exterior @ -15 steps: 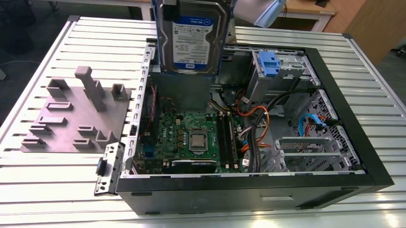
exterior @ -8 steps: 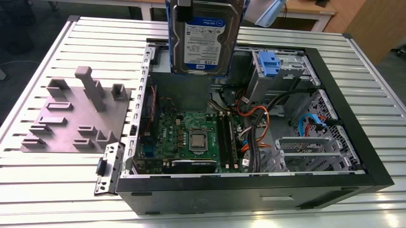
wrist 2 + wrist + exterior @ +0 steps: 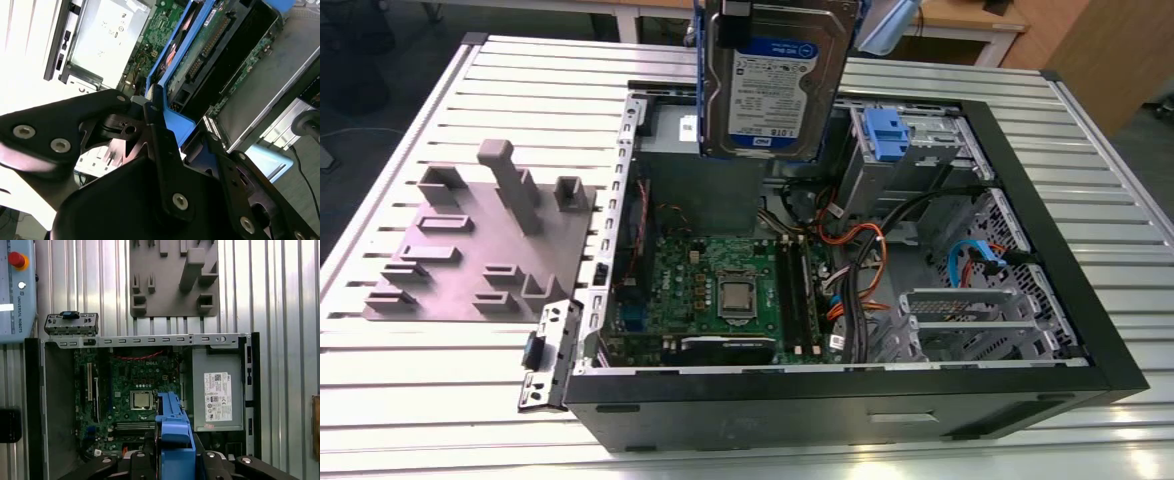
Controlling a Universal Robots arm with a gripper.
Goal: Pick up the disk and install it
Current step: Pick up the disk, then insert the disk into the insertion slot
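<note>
Grips the disk (image 3: 781,75) with the tool (image 3: 182,122), clamped on the bright blue carrier frame. In the second wrist view, presses black fingers (image 3: 160,135) against that frame from both sides, with the disk's green circuit-board underside running away beyond them. Holds the disk in the air, upright, white-and-blue label turned toward the exterior view, above the far part of the open computer case (image 3: 854,390) and touching nothing inside it. In the first wrist view, looks straight down past the blue frame edge onto the motherboard (image 3: 135,385), with the silver power supply (image 3: 217,395) just beside it inside the same case.

In the exterior view, shows the case lying on its side on the slatted metal worktop (image 3: 427,400), side panel off. Shows the motherboard in the part toward the exterior view's left, and orange and black cables (image 3: 854,245) near the middle. Shows a metal drive cage (image 3: 961,320) toward the exterior view's right, and a blue plastic piece (image 3: 887,135) seated in a bay at the far side. Shows the grey fixture plate (image 3: 467,250), with its upright posts, flat on the worktop just beside the case on the exterior view's left, well apart from the disk.
</note>
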